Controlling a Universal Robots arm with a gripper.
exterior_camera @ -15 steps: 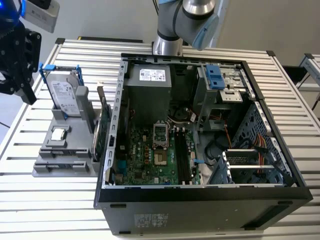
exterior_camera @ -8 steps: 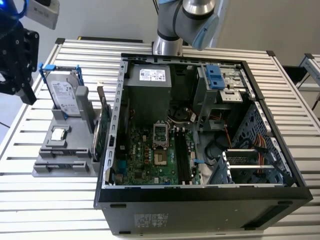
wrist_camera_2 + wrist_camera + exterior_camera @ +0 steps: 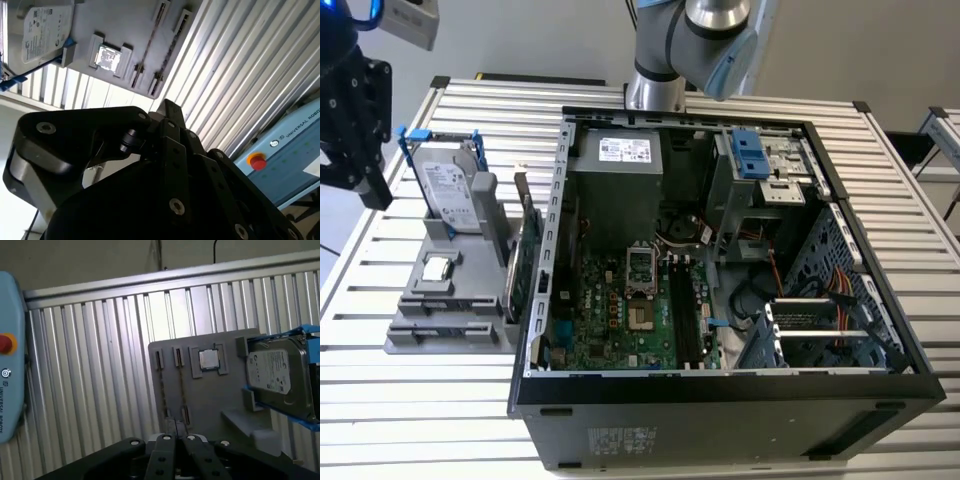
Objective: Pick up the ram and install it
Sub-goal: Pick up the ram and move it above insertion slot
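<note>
**Ram Seen in Grey Holder, Jaws Shut on Nothing**

The gripper [image 3: 176,437] is held in the air near the grey holder [image 3: 210,400], not touching it. Its jaws are closed together and nothing is held in them. In the holder, the ram [image 3: 182,387] is seen as two thin sticks, set on edge side by side in narrow slots. One square silver chip [image 3: 209,359] is set beside them, then one hard drive [image 3: 277,375] with blue clips. One green card [image 3: 523,265] is stood upright at the holder's edge, just beside the wall of the open computer case [image 3: 720,385]. Inside the case, one green board [image 3: 610,320] with long black slots [image 3: 682,320] is seen. Holder and case are set on a table of metal slats [image 3: 420,410]. A pale blue box [image 3: 10,360] with a red button is seen beside the table.
</note>
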